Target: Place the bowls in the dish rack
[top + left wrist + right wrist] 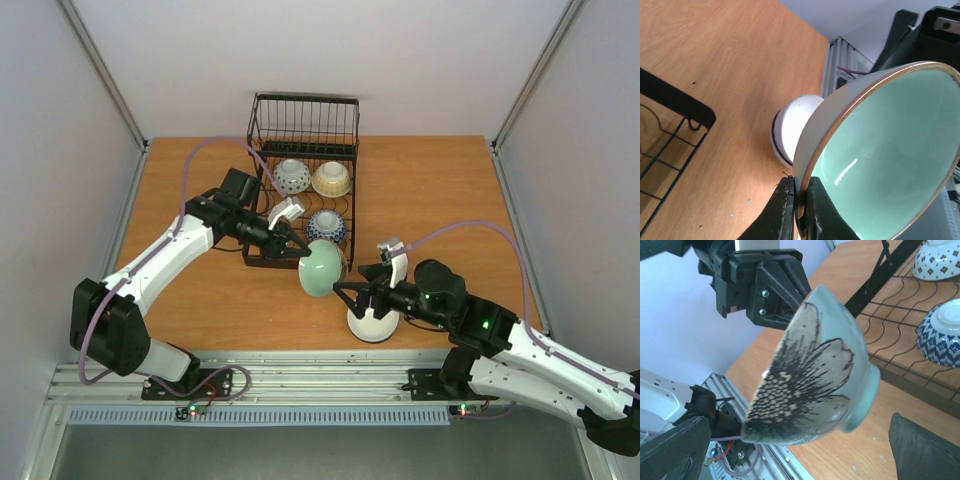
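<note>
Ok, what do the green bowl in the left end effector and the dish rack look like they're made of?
The green bowl looks like glazed ceramic: glossy highlights inside, a brownish rim, a dark flower painted outside. The dish rack looks like thin metal wire with a black coating; metal is a guess from its thin, bent bars.

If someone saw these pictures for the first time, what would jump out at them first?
The celadon green bowl stands out, pinched by its rim in the left end effector and tilted in the air at the near end of the dish rack; the right wrist view shows a bold black flower on its outside. Next comes a white bowl, apparently upside down, on the table beside it.
</note>
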Tool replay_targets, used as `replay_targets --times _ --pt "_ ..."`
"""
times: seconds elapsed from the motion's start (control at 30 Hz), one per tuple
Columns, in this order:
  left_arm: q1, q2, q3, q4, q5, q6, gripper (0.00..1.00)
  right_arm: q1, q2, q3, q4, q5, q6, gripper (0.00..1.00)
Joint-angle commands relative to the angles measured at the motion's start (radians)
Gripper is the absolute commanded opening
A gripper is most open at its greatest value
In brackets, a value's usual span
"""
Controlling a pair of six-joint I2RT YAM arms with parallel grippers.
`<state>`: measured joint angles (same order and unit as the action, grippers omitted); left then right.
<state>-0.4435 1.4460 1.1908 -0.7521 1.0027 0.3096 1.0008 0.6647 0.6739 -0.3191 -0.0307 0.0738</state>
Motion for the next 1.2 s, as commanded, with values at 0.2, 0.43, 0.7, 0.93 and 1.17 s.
replay_targets --times 0.2,0.43,0.7,0.93,1.17 --pt "0.007 0.002 0.028 -0.044 0.256 0.095 0.01 0.005 -0.034 -0.044 0.096 -0.020 0.015 0.99" --pt "0.007 0.005 0.010 -0.019 0.257 0.086 0.00 0.006 -0.039 -0.067 0.148 -0.048 0.026 0.99" --pt "0.007 -0.049 -0.040 0.118 0.198 0.004 0.00 0.006 -0.035 -0.126 0.285 -0.117 0.090 0.99" --pt "0.008 -0.094 -0.068 0.176 0.173 -0.048 0.01 0.005 0.018 -0.140 0.384 -0.167 0.129 0.97" --pt "0.008 -0.096 -0.073 0.186 0.172 -0.058 0.01 0.005 0.069 -0.148 0.464 -0.198 0.141 0.72"
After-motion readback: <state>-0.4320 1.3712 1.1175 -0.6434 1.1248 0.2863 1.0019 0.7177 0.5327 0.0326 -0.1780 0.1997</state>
